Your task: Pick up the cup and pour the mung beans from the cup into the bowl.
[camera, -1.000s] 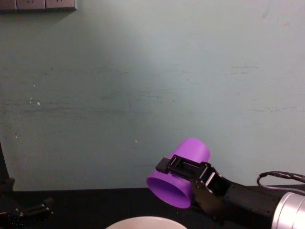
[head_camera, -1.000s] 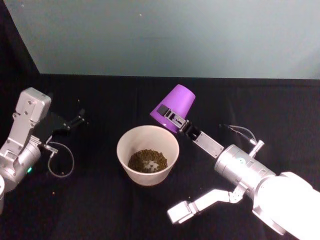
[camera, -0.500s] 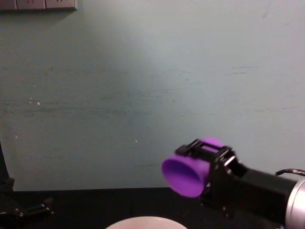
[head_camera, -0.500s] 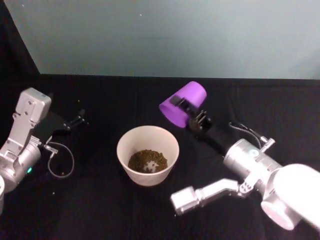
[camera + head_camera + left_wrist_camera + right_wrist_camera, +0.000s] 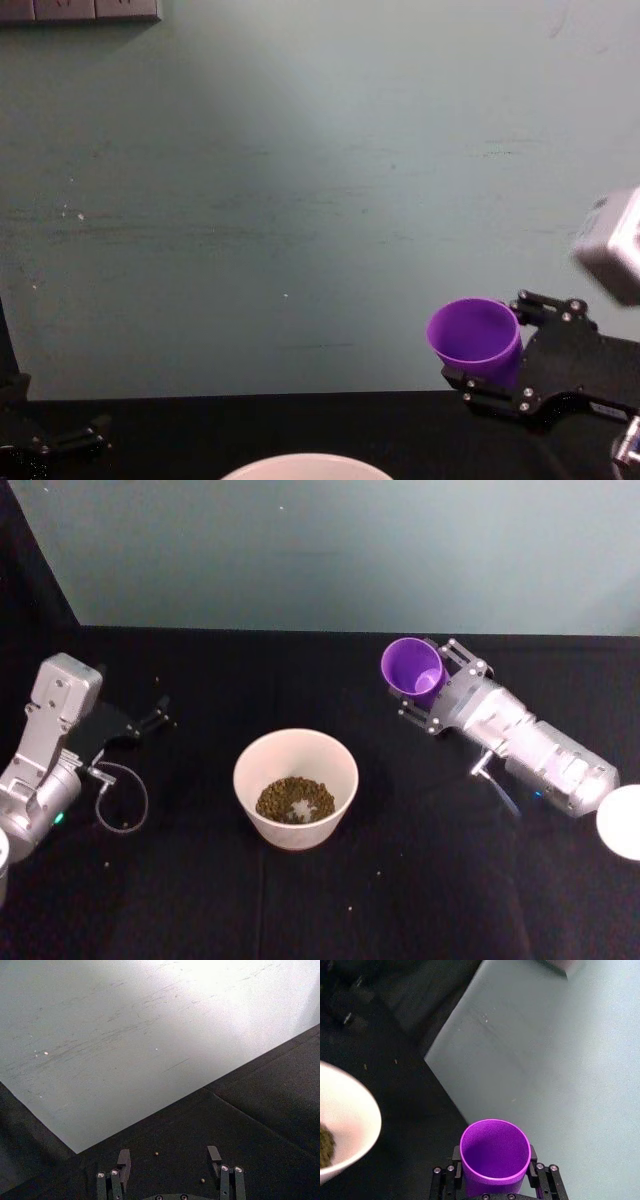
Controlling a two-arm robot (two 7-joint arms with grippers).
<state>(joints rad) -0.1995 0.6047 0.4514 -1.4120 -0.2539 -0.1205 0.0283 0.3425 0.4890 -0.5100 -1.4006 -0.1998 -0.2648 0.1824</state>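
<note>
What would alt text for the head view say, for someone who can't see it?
The right gripper holds the purple cup, tipped partly toward the camera and looking empty, above the black table to the right of the bowl. The bowl holds the mung beans. The left gripper rests open at far left.

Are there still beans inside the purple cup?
No, the right wrist view looks straight into the cup and its inside is bare purple, while the mung beans lie in the bowl.
</note>
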